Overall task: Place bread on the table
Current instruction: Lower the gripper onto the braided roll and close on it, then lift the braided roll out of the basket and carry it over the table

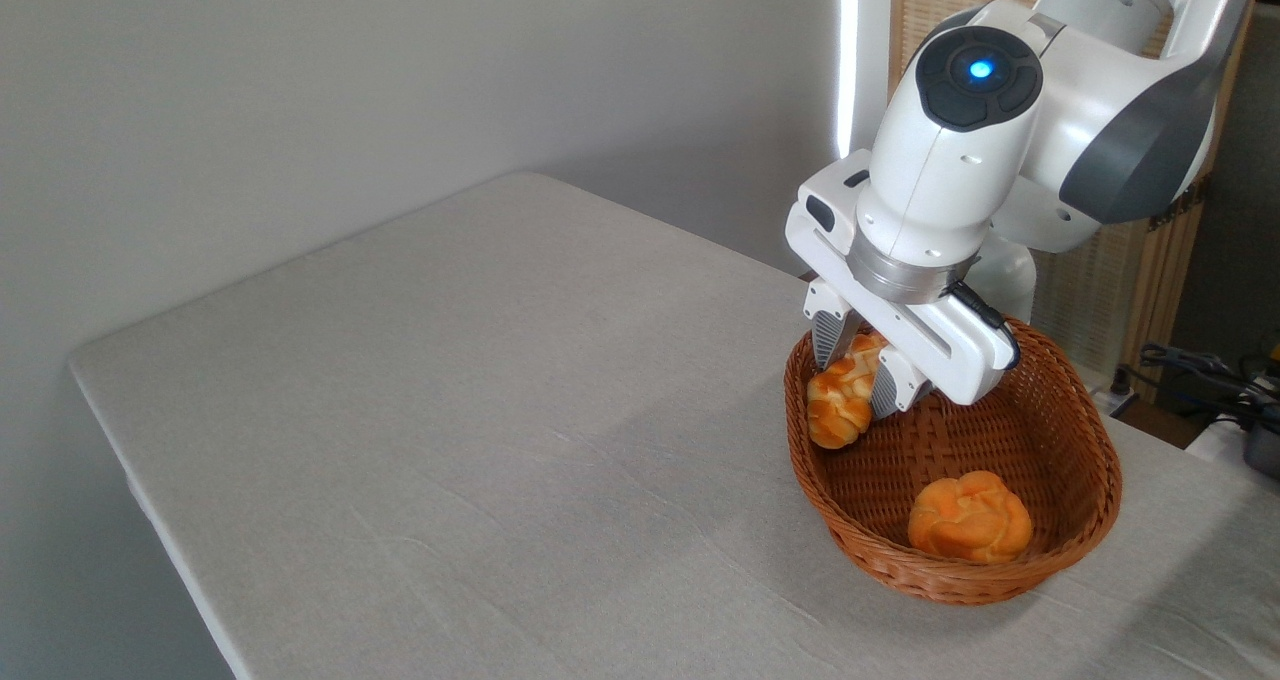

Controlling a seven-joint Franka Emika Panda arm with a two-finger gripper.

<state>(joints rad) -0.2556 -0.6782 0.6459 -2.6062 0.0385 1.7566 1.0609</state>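
Gripper [853, 368] fingers clamp the braided bread [840, 405] in the wicker basket, by its left wall, a round bun [969, 517] lying inside, on the grey desk [450, 410].

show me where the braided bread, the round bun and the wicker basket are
braided bread [838, 412]: fixed camera, its lower end below the end effector.
round bun [969, 517]: fixed camera, its top middle.
wicker basket [1085, 430]: fixed camera, its right inner wall.
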